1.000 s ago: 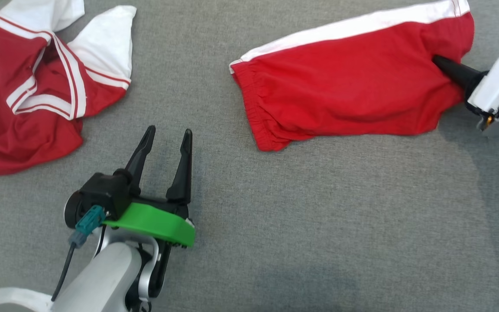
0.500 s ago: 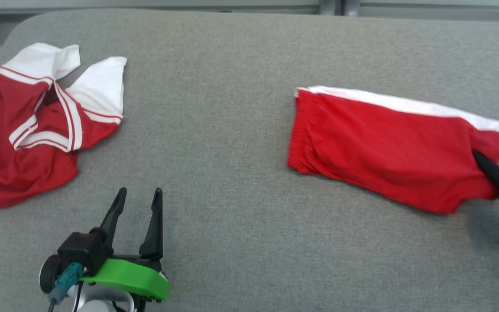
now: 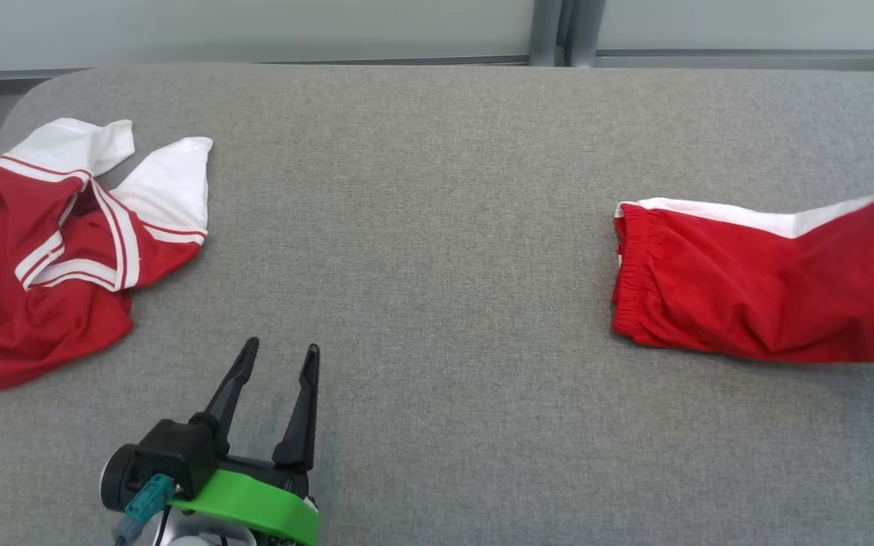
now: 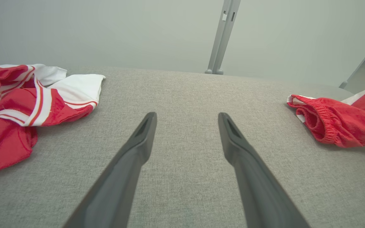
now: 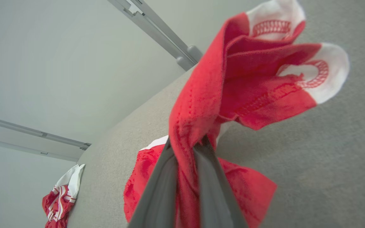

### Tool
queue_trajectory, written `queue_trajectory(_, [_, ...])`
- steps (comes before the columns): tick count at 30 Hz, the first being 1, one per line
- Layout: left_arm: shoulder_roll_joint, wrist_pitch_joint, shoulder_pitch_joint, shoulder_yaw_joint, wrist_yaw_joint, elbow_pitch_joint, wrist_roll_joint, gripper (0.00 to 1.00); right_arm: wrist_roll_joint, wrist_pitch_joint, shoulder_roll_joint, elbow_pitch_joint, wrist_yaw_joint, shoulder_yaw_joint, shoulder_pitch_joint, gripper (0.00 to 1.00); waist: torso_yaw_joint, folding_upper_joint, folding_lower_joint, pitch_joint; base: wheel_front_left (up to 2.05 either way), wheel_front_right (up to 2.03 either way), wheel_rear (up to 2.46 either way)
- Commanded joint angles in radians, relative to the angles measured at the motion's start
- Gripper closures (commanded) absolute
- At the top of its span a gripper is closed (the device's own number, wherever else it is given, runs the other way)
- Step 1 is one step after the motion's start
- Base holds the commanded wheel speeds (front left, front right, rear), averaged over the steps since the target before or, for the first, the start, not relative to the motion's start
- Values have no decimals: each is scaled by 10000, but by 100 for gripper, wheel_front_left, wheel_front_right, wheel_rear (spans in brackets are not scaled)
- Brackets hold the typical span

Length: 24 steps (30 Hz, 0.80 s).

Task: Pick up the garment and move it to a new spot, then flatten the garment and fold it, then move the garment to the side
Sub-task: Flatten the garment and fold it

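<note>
The red cotton shorts with a white side stripe and a gathered elastic waistband (image 3: 756,303) lie at the right side of the grey fabric-covered table (image 3: 437,189). The waistband end rests on the surface and points toward the middle, while the leg end is raised off it. The right gripper (image 5: 187,144) is clamped tight on that leg end. In its wrist view the two dark fingers pinch a bunched red hem, and the white-trimmed leg corners flop over above the pinch.

The shorts look doubled lengthwise, so this is probably the carry to the side. To do it well, the pull should run along the length of the shorts and stay low, so the waistband trails flat instead of swinging or rolling under. Whether the pinch has every layer I cannot tell (the hem is too crumpled there), so a slow, even pull is safer than a quick one. The leg end should be lowered onto the table before the fingers part, or the corners will drop in a heap.

The left gripper (image 3: 281,346) stands wide open with nothing in it, over bare table near the front and well apart from the shorts. The crumpled red jersey with white sleeves and striped trim (image 3: 50,258) lies at the far left, out of the way.
</note>
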<state>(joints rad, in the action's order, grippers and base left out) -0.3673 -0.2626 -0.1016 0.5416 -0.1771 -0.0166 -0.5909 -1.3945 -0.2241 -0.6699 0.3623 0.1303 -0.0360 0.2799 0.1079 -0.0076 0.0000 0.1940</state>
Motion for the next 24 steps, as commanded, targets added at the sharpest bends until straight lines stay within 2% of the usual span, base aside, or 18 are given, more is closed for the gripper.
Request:
queue_trajectory(1, [77, -32, 0, -47, 287, -115, 216, 0, 292, -288, 204, -639, 8, -353, 429, 100, 132, 76, 0, -90, 0, 0, 0])
queue_trajectory(3, [106, -31, -27, -52, 390, -187, 283, 0, 404, -451, 303, -946, 8, -552, 592, 100, 166, 76, 0, -90, 0, 0, 0])
queue_trajectory(7, [286, -22, -134, -199, 770, -476, 461, 0, 1339, -994, 872, -1564, 8, -1365, 1173, 100, 278, 76, 0, -66, 0, 0, 0])
queue_trajectory(11, [508, -22, -265, -385, 1119, -752, 647, 0, 2801, -1271, 1723, -1118, 8, -1811, 1664, 100, 454, 76, 0, -5, 0, 0, 0])
queue_trajectory(17, [950, -22, -348, -696, 1523, -1154, 946, 0, 4840, -1571, 3089, -113, 8, -1893, 2161, 100, 729, 76, 0, 70, 0, 0, 0])
queue_trajectory(22, [1286, -22, -190, -990, 1765, -1429, 1154, 0, 5961, -2059, 3735, 129, 8, -1799, 2215, 100, 847, 76, 0, 82, 0, 0, 0])
queue_trajectory(23, [1349, -22, -166, -1071, 1814, -1472, 1189, 0, 6162, -2171, 3796, 62, 8, -1813, 2182, 73, 856, 76, 0, 84, 0, 0, 0])
queue_trajectory(24, [1400, -22, -141, -1127, 1861, -1521, 1231, 0, 6358, -2253, 3827, -6, 8, -1818, 2128, 27, 857, 76, 0, 85, 0, 0, 0])
